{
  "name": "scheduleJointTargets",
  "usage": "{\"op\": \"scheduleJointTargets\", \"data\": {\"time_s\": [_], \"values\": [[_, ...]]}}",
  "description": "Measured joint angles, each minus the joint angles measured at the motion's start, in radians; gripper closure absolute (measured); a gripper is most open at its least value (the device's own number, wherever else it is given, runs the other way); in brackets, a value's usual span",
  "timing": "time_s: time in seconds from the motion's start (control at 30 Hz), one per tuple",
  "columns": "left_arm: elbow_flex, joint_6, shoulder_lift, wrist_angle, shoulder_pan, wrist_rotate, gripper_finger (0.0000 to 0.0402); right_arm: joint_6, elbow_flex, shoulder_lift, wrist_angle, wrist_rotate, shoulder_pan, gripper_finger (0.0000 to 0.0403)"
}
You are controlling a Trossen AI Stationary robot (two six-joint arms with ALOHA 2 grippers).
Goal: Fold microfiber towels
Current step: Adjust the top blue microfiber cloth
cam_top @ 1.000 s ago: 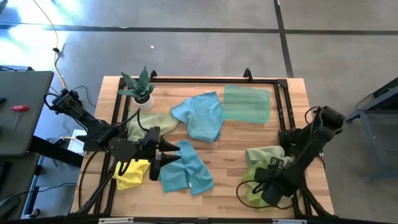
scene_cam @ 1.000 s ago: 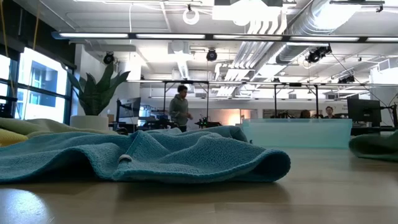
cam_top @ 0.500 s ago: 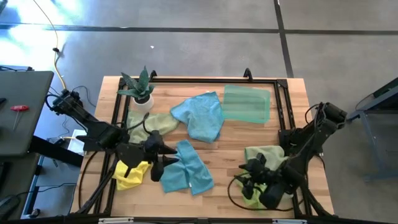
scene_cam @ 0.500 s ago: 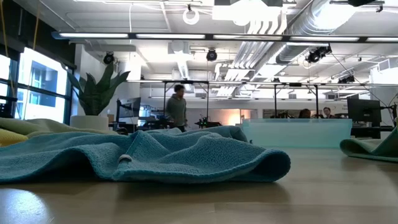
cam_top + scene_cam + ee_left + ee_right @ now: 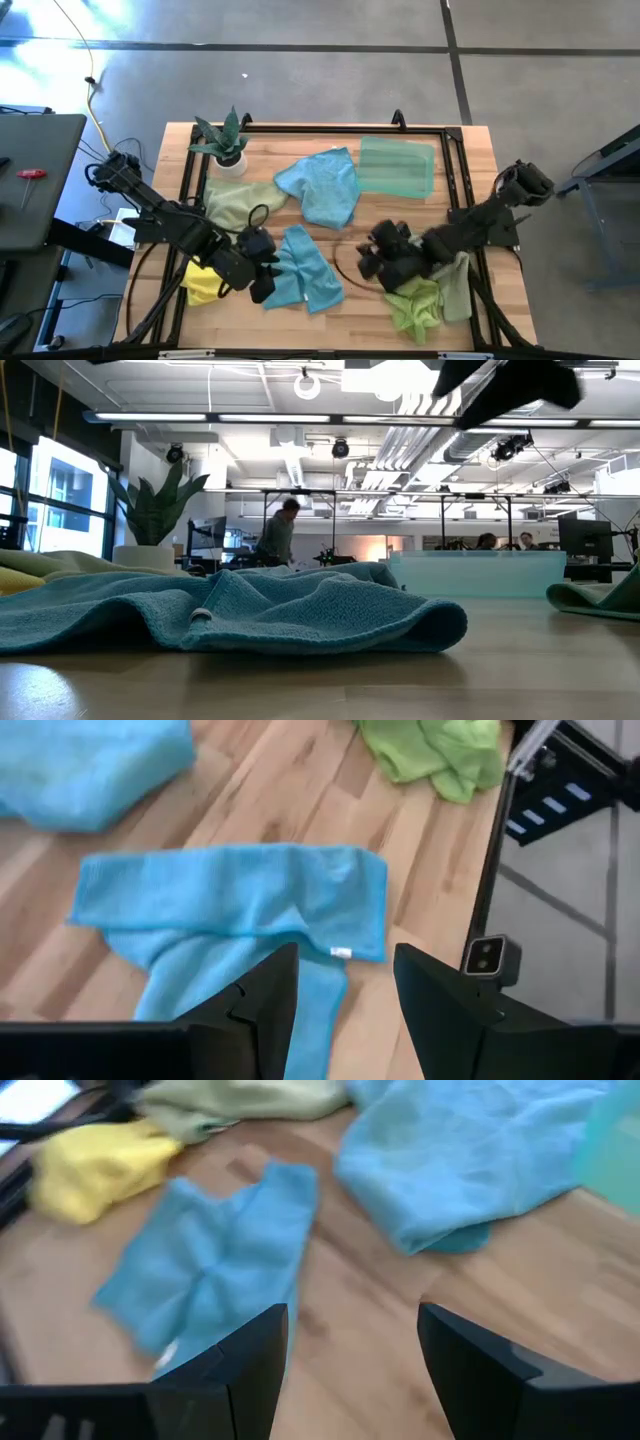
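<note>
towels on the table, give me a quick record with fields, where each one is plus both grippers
near light blue microfiber towel: front centre, crumpled
far light blue microfiber towel: table middle, bunched
mint green plastic bin: back right
pale sage green microfiber towel: left, by the potted plant
yellow microfiber towel: front left corner
lime green microfiber towel: front right, heaped
left gripper: open, over the near blue towel's left edge
right gripper: open, empty, above bare wood

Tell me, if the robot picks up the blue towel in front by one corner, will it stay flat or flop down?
It would probably flop. The blue towel already lies wrinkled with one part folded over itself, so it looks soft, not stiff. It seems thin and light, so it should lift easily. Pushed sideways, it would likely bunch up, like the crumpled lime green towel nearby.
</note>
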Motion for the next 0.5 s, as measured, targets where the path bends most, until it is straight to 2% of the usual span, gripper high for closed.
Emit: {"op": "scheduleJointTargets", "data": {"time_s": [0.23, 0.5], "values": [[0.0, -0.086, 0.009, -0.019, -0.039, -0.001, 0.0245, -0.258, 0.0, 0.143, 0.166, -0.288, -0.222, 0.0185], [0.001, -0.12, -0.046, -0.029, -0.111, -0.089, 0.0245, -0.354, 0.0, 0.253, 0.251, -0.43, -0.422, 0.0185]]}}
